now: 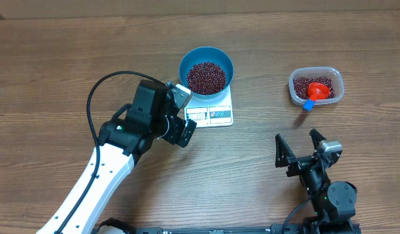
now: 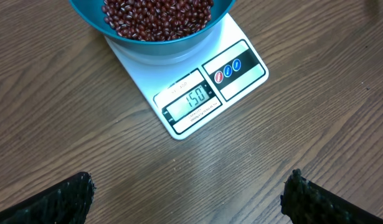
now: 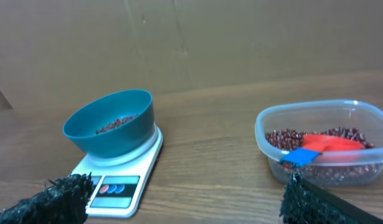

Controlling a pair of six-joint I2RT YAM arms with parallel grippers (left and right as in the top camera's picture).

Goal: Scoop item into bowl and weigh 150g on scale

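Since the display (image 2: 192, 101) reads 150, both tools plausibly wait spread and empty: right gripper (image 1: 297, 144) at 4 o'clock, left gripper (image 1: 185, 114) at 9 o'clock of the flat white rectangular scale (image 1: 213, 115); small red-brown beans (image 1: 206, 77) fill the round blue plastic bowl (image 1: 185, 64) atop it.

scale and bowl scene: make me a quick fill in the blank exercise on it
The flat white rectangular kitchen scale shows ___ on its display.
The round bright blue plastic bowl standing on it holds small red-brown ___.
The red plastic scoop lies in the clear plastic ___.
Missing: 150; beans; tub.
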